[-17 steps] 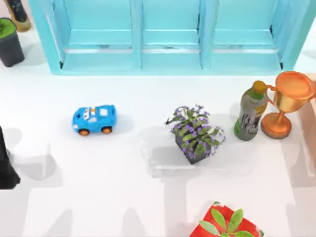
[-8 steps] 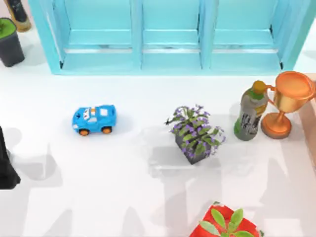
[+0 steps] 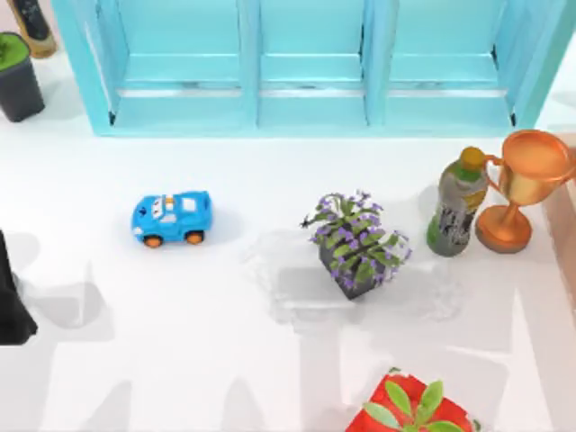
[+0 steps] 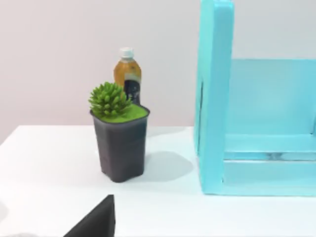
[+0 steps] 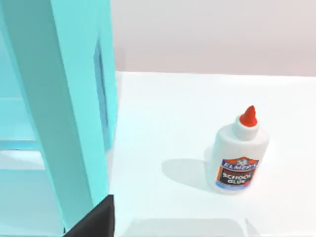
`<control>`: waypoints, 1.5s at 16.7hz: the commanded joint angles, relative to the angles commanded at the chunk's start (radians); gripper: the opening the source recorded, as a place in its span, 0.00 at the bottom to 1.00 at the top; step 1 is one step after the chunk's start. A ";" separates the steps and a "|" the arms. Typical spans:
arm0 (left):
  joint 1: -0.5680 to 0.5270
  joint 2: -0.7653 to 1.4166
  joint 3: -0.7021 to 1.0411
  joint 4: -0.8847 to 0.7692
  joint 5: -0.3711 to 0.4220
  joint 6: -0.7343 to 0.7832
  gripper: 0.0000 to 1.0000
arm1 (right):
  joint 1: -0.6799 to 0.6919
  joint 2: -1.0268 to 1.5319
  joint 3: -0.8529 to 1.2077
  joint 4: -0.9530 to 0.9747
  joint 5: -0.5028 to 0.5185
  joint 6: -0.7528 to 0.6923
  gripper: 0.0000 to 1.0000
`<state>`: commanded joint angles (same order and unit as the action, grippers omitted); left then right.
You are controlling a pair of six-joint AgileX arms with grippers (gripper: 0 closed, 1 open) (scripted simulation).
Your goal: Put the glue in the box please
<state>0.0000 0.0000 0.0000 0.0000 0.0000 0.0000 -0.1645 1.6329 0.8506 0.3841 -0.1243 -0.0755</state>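
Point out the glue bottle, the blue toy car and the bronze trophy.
glue bottle (image 5: 238, 165): right wrist view, on its white body above the label.
blue toy car (image 3: 172, 216): top view, on its roof.
bronze trophy (image 3: 535, 159): top view, on the cup's bowl.

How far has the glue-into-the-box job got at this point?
Nothing looks done. The white school glue bottle with the red cap stands upright on the white table, beside the turquoise compartmented box, not in it. Nothing is in hand: no claw touches the bottle. Left to do: reach it, grasp it, carry it into a compartment and release.
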 joint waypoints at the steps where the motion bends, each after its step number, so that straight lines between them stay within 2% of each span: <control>1: 0.000 0.000 0.000 0.000 0.000 0.000 1.00 | -0.009 0.075 0.044 0.020 -0.005 -0.004 1.00; 8: 0.000 0.000 0.000 0.000 0.000 0.000 1.00 | -0.051 0.451 0.244 0.114 -0.029 -0.023 1.00; 17: 0.000 0.000 0.000 0.000 0.000 0.000 1.00 | -0.048 0.477 0.265 0.106 -0.032 -0.023 1.00; 25: 0.000 0.000 0.000 0.000 0.000 0.000 1.00 | -0.062 0.650 0.560 -0.017 -0.035 -0.028 1.00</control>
<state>0.0000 0.0000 0.0000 0.0000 0.0000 0.0000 -0.2268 2.2831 1.4109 0.3668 -0.1597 -0.1037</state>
